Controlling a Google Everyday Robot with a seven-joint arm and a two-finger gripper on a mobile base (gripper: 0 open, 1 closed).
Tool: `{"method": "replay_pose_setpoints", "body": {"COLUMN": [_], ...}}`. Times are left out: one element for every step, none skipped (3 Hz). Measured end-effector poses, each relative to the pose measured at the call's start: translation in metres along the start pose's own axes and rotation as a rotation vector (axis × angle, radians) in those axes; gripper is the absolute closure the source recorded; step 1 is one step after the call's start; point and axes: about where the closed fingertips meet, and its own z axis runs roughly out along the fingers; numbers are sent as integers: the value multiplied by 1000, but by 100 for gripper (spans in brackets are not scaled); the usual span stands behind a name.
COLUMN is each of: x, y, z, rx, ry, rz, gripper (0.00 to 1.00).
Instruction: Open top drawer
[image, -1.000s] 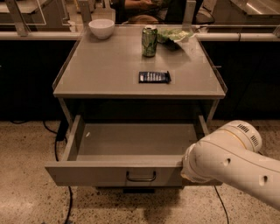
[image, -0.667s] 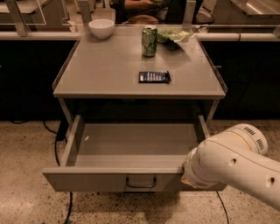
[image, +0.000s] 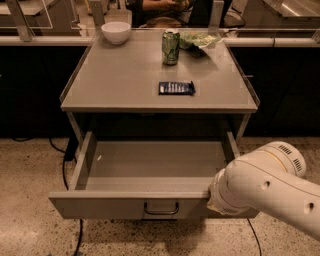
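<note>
The top drawer (image: 150, 206) of the grey-beige table stands pulled far out toward me, and its inside (image: 155, 160) is bare. Its small dark loop handle (image: 161, 208) shows free at the centre of the front panel. My white arm (image: 265, 187) comes in from the lower right, and its end lies against the right end of the drawer front. The gripper is hidden behind that arm, near the drawer's right front corner. No lower drawers show.
On the table top (image: 125, 85) stand a white bowl (image: 116, 32), a green can (image: 171, 47), a crumpled green bag (image: 200, 39) and a dark blue packet (image: 176, 88). A black cable (image: 65, 170) runs down the floor at the left. A counter rail crosses behind.
The drawer has slid further out toward me, and my arm has drawn back with it.
</note>
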Motion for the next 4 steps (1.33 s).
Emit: {"method": "replay_pose_setpoints", "body": {"x": [0,0,0,0], "y": [0,0,0,0], "z": [0,0,0,0], "rx": [0,0,0,0], "ry": [0,0,0,0], "rz": [0,0,0,0], "gripper": [57,28,5,0]}}
